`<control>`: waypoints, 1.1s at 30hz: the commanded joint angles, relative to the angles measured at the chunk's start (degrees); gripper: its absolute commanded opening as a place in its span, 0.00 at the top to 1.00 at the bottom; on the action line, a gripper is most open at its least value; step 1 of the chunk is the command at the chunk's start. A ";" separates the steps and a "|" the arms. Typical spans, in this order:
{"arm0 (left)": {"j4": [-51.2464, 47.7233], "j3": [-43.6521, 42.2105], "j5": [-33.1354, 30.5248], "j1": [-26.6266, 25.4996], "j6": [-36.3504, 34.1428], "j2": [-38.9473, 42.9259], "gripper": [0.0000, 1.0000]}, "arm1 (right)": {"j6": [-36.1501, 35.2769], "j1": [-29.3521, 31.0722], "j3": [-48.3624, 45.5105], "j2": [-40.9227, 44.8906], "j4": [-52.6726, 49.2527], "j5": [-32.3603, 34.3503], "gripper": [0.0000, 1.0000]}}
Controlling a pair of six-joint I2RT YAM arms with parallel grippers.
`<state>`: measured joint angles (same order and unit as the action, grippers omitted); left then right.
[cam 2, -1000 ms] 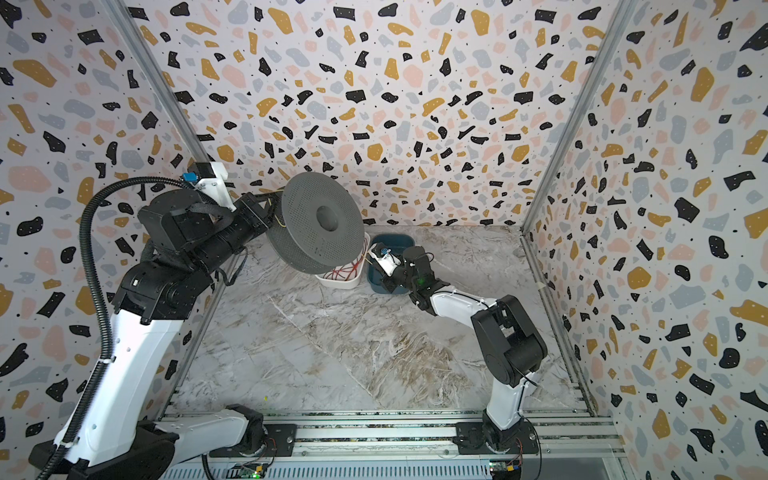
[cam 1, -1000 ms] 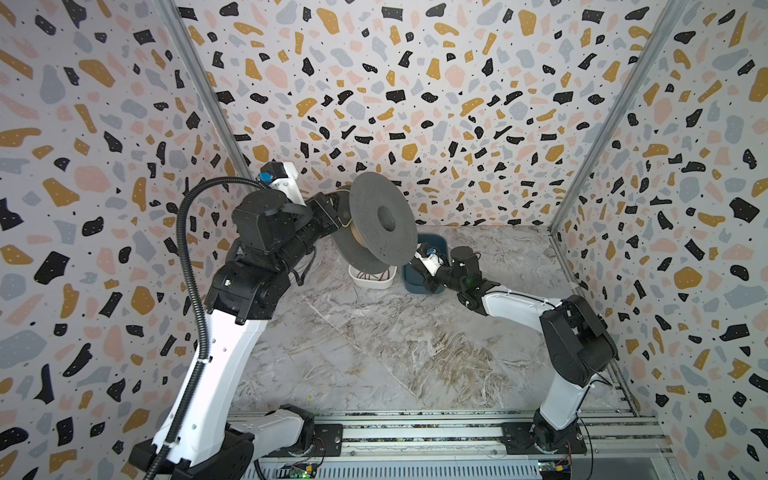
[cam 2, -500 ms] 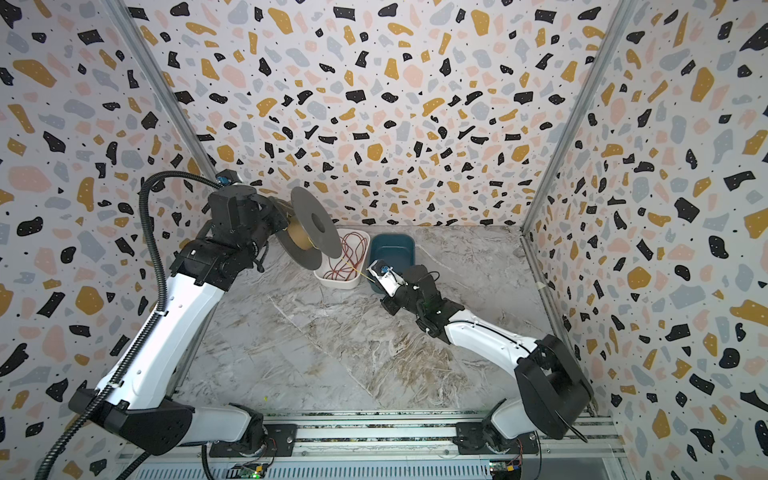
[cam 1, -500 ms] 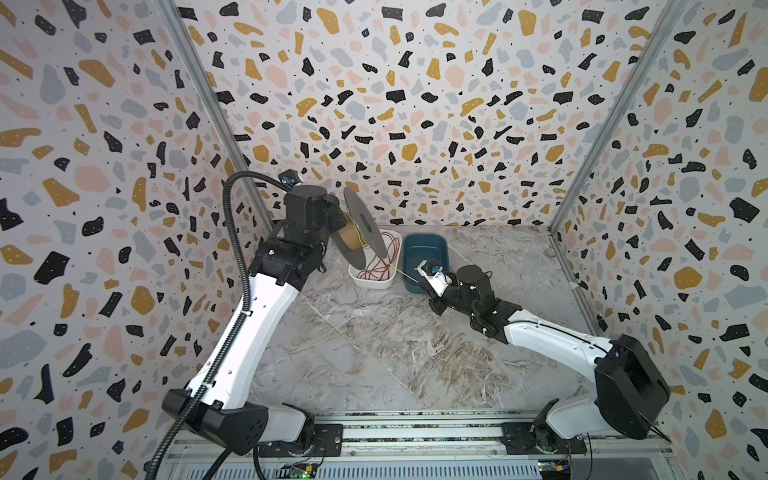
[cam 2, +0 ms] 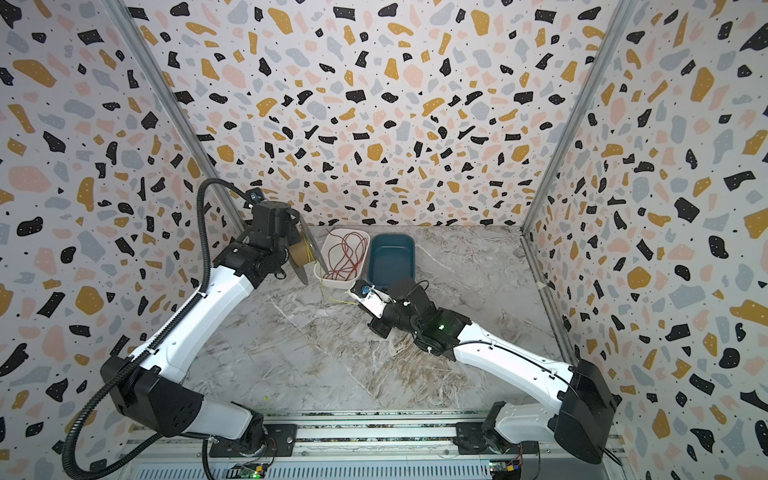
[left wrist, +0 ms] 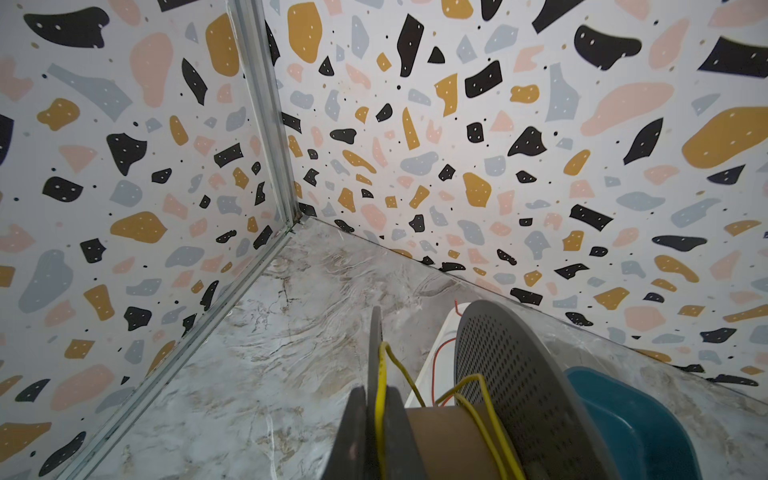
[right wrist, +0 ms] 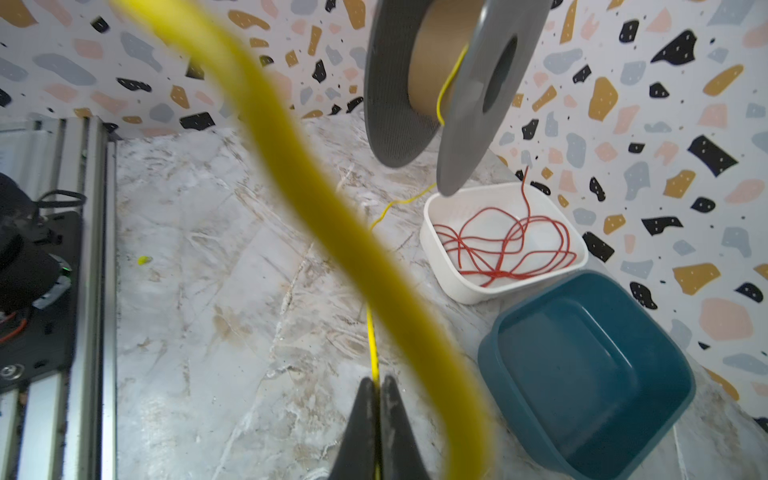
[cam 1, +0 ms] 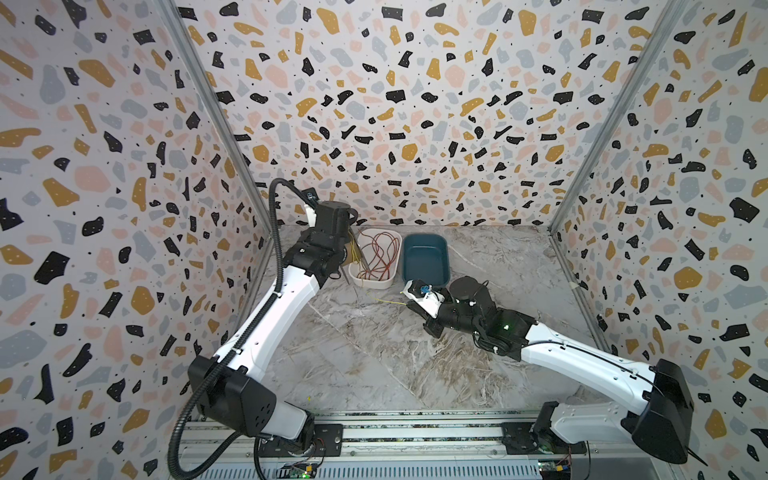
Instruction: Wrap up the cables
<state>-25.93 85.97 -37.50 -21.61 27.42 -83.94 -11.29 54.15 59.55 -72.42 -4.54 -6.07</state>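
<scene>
Setting: terrazzo-speckled walls (cam 1: 415,104) enclose a grey marbled tabletop (cam 1: 374,365).
Right tool (right wrist: 376,386): jaws are pressed together on the thin yellow cable (right wrist: 372,340). It is well above the tabletop, near the dark teal plastic tub, on the tub's side facing the arm bases.
Yellow cable: runs from that pinch over the tabletop, past the white rectangular plastic tray's near corner and up to the spool. Another stretch hangs blurred right in front of the right wrist lens.
Left tool (left wrist: 375,409): clamped on one flange of the grey-flanged spool with a brown cardboard core (cam 2: 298,255), which it holds on edge just beside the tray's left side.
Spool core: carries a few loose yellow turns.
Thin red cable (right wrist: 498,272): lies in a loose tangle inside the tray.
Dark teal plastic tub (cam 1: 426,259): stands just beside the tray's right side.
</scene>
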 commanded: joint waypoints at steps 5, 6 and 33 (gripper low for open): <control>6.97 -1.61 0.32 -1.94 -2.89 0.88 1.00 | -2.14 1.75 12.25 2.81 -5.21 -2.20 1.00; 6.81 -1.92 1.85 -2.03 -2.99 0.83 1.00 | -2.16 1.73 13.12 2.77 -4.96 -2.47 1.00; 9.60 -13.03 20.86 -7.37 -12.32 8.10 1.00 | 4.70 -11.42 33.75 -8.65 -4.08 -10.51 1.00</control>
<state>-21.39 73.32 -19.40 -28.12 17.06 -78.39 -9.17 44.88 89.52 -80.84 -9.54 -14.70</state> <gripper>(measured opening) 0.061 0.056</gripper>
